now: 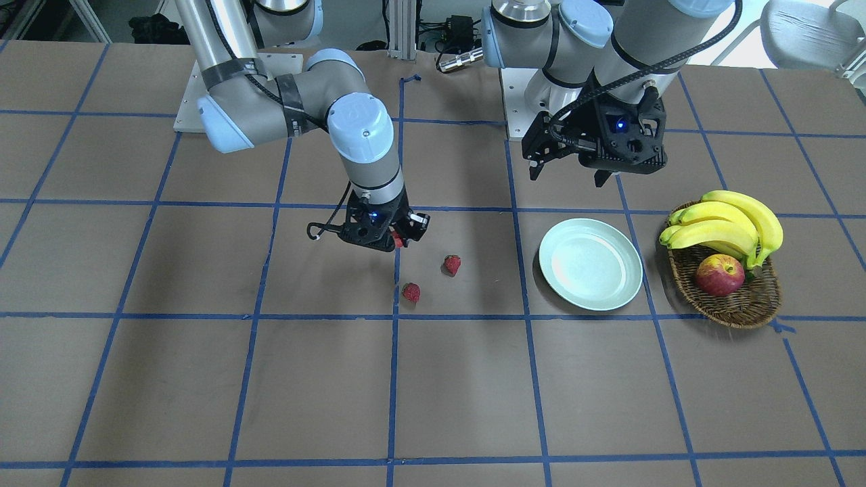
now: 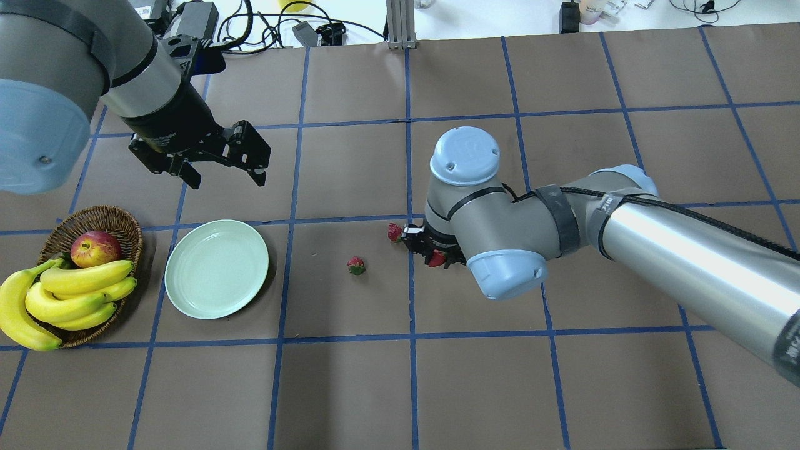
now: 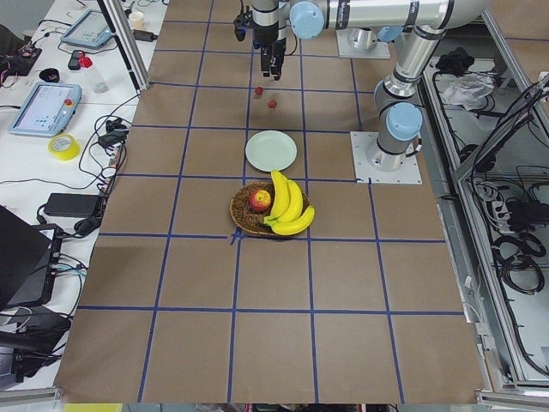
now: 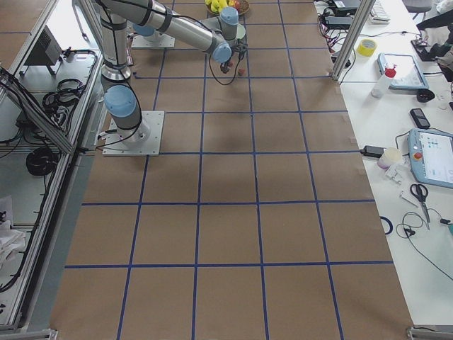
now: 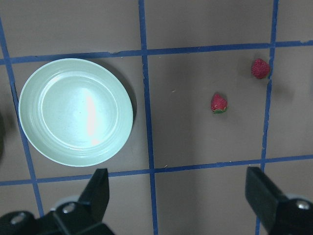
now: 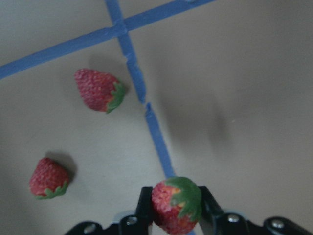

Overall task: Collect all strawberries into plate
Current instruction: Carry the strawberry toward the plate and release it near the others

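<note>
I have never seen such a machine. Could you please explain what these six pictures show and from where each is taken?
Two robot arms work at a table with blue tape lines. Four pictures come from fixed cameras: opposite the robot, above the table, and at each table end. The last two come from cameras on the wrists. The right gripper holds one strawberry. Two more strawberries lie on the table. The left gripper hangs open near the empty green plate. Beside it, a basket holds bananas and an apple.

I am holding the right gripper point(image 2: 437, 257) low at overhead centre, pinching a strawberry point(image 6: 172, 204); left gripper point(image 2: 226, 180) is hanging raised at upper left, jaws spread wide.
</note>
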`<move>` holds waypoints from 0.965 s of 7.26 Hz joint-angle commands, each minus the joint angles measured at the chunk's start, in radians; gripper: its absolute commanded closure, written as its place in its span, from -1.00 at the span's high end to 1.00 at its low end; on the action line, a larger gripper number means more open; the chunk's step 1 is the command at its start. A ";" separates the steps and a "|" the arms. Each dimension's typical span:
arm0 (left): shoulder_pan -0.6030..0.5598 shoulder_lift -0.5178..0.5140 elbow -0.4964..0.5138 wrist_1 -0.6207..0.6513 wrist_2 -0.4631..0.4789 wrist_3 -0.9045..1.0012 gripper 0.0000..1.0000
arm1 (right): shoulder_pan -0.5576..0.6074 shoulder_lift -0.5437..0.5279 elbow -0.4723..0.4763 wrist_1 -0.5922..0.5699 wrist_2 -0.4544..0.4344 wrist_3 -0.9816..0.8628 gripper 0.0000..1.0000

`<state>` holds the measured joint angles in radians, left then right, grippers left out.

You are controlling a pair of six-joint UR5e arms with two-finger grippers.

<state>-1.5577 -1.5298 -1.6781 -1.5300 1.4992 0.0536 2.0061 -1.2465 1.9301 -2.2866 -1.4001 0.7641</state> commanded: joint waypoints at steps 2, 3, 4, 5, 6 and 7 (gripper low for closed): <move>-0.001 -0.001 0.001 0.011 -0.002 -0.001 1.00 | 0.169 0.139 -0.146 -0.064 0.064 0.244 -0.61; -0.002 -0.001 0.006 0.017 -0.005 -0.001 1.00 | 0.175 0.165 -0.173 -0.063 0.067 0.267 -0.61; -0.002 -0.001 0.006 0.034 -0.013 0.000 1.00 | 0.180 0.192 -0.190 -0.073 0.103 0.264 -0.60; 0.001 -0.001 0.008 0.036 -0.001 -0.001 1.00 | 0.177 0.205 -0.192 -0.073 0.116 0.265 -0.60; 0.005 0.002 0.008 0.044 0.000 -0.001 1.00 | 0.180 0.211 -0.192 -0.074 0.136 0.265 -0.54; 0.007 0.005 0.009 0.062 0.006 -0.001 1.00 | 0.177 0.214 -0.191 -0.073 0.131 0.264 -0.50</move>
<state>-1.5540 -1.5282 -1.6704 -1.4860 1.4988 0.0523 2.1839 -1.0401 1.7399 -2.3594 -1.2748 1.0282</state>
